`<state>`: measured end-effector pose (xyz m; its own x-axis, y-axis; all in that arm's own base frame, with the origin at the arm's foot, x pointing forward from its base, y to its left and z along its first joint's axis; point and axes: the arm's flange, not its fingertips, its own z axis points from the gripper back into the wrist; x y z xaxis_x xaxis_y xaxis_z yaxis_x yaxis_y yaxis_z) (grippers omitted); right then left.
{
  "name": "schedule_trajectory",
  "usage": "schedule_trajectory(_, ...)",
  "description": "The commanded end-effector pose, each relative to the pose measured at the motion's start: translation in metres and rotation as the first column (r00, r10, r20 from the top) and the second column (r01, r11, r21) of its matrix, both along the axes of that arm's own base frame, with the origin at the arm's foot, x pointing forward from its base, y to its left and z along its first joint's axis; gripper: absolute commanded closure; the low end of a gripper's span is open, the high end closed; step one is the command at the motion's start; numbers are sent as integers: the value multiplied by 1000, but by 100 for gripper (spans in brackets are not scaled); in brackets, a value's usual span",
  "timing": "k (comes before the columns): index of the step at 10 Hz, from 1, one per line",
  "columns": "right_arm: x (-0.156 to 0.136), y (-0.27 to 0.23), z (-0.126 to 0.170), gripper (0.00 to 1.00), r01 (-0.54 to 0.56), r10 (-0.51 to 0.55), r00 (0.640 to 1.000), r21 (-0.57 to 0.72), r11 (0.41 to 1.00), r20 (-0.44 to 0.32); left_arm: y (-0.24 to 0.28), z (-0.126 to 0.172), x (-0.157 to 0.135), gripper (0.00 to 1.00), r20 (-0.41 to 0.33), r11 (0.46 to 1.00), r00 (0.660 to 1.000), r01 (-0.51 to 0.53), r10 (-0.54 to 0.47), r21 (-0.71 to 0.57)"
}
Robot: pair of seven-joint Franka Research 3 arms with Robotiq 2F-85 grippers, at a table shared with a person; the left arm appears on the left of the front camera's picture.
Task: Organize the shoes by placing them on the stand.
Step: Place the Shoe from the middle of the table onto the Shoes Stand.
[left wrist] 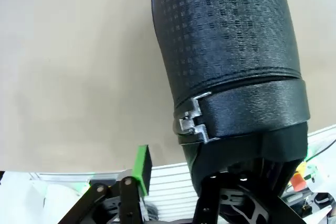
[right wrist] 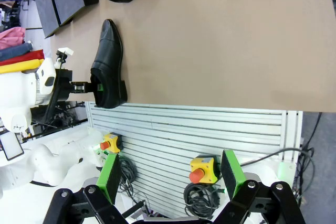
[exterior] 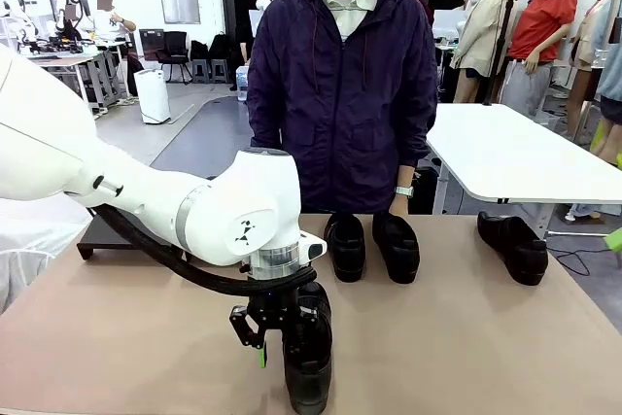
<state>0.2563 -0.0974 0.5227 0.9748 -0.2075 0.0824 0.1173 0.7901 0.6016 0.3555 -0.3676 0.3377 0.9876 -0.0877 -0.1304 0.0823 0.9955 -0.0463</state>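
Note:
One glossy black shoe (exterior: 307,357) lies at the table's near edge, toe pointing toward the person. My left gripper (exterior: 292,349) straddles its heel from above. In the left wrist view one green pad (left wrist: 142,165) stands a little off the side of this shoe (left wrist: 231,66), and the other finger is hidden by it. A pair of shoes (exterior: 346,245) (exterior: 397,246) sits in front of the person, and another shoe (exterior: 513,247) lies far right. The stand (exterior: 107,235) is at the far left, partly behind my arm. My right gripper (right wrist: 170,174) hangs open off the table's near side.
The person stands at the far edge with a hand (exterior: 400,203) just behind the pair. Below the near edge are a slatted aluminium rail (right wrist: 210,124) and yellow stop buttons (right wrist: 202,169). Bare tabletop (exterior: 466,337) spreads between the shoes.

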Motion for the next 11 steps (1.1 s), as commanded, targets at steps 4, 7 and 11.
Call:
schedule_trajectory(4,0,-1,1,0,-18,18,1000,18,1000,20,0,5,1,100,-13,999,1000,10,-10,-32)
schedule_trajectory(7,0,-1,1,0,-18,18,1000,18,1000,20,0,6,1,100,-2,999,1000,1,-1,-38)
schedule_trajectory(11,0,-1,1,0,-18,18,1000,18,1000,20,97,119,-19,100,213,993,977,30,-4,-118)
